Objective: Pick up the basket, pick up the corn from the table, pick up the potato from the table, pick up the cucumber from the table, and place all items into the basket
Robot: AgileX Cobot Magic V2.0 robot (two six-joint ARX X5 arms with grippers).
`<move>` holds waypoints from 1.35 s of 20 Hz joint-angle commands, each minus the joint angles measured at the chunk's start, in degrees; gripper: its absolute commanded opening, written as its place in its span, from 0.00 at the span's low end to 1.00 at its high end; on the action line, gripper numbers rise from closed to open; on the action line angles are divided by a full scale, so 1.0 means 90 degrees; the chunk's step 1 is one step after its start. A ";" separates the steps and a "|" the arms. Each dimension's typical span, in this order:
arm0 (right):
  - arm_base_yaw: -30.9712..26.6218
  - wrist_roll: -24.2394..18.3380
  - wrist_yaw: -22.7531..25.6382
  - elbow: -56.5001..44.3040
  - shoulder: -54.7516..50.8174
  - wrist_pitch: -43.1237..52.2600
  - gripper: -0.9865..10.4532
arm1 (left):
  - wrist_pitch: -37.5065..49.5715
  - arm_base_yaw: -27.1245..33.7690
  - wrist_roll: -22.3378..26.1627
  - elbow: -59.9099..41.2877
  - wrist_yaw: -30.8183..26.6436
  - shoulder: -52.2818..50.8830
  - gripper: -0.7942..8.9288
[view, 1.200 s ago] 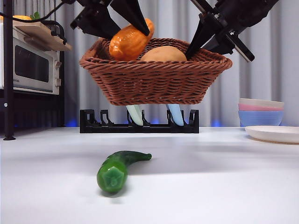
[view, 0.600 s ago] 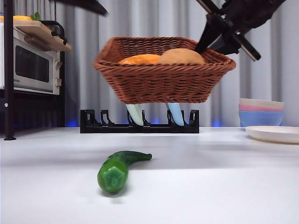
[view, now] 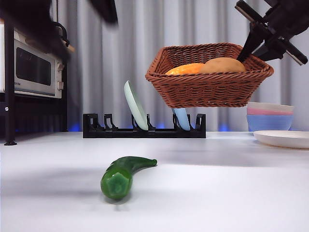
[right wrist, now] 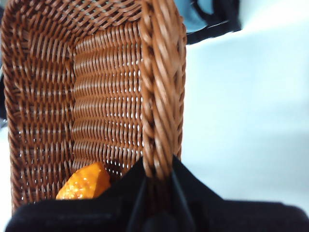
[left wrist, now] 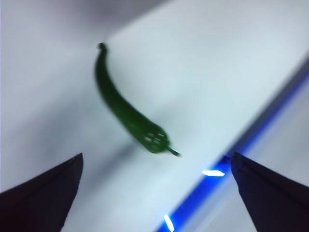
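Note:
The brown wicker basket (view: 208, 79) hangs in the air at the right, well above the table (view: 217, 193). My right gripper (view: 251, 46) is shut on its braided rim (right wrist: 157, 96). The orange corn (view: 186, 69) and the tan potato (view: 224, 65) lie inside; the right wrist view shows only the corn (right wrist: 84, 181). The dark-green cucumber (view: 120, 174) lies on the table near the front, cut end toward the camera. My left gripper (left wrist: 154, 193) hovers above the cucumber (left wrist: 128, 111), open and holding nothing. In the front view it is a blurred dark tip (view: 107, 10) at the top left.
A black dish rack (view: 144, 126) with upright plates stands at the back centre. At the left, a microwave (view: 31, 67) sits on a black shelf. Stacked pastel bowls (view: 269, 116) and a white plate (view: 282, 138) are at the right.
The left gripper let the corn go into the basket and moved down toward the cucumber. The right gripper carried the basket to the right.

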 commanded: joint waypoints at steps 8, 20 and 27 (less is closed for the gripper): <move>-0.0027 0.0112 -0.0083 0.0080 -0.0029 0.0146 0.08 | 0.2110 0.0180 -0.0595 -0.0765 -0.0231 0.2047 0.66; -0.0027 0.0109 -0.0070 0.0080 -0.0029 0.0148 0.08 | 0.1678 0.0250 0.0665 -0.0726 0.1523 0.2795 0.07; -0.0027 0.0109 -0.0070 0.0080 -0.0029 0.0136 0.08 | -0.0799 0.0233 0.3538 0.0780 0.4998 0.2188 0.07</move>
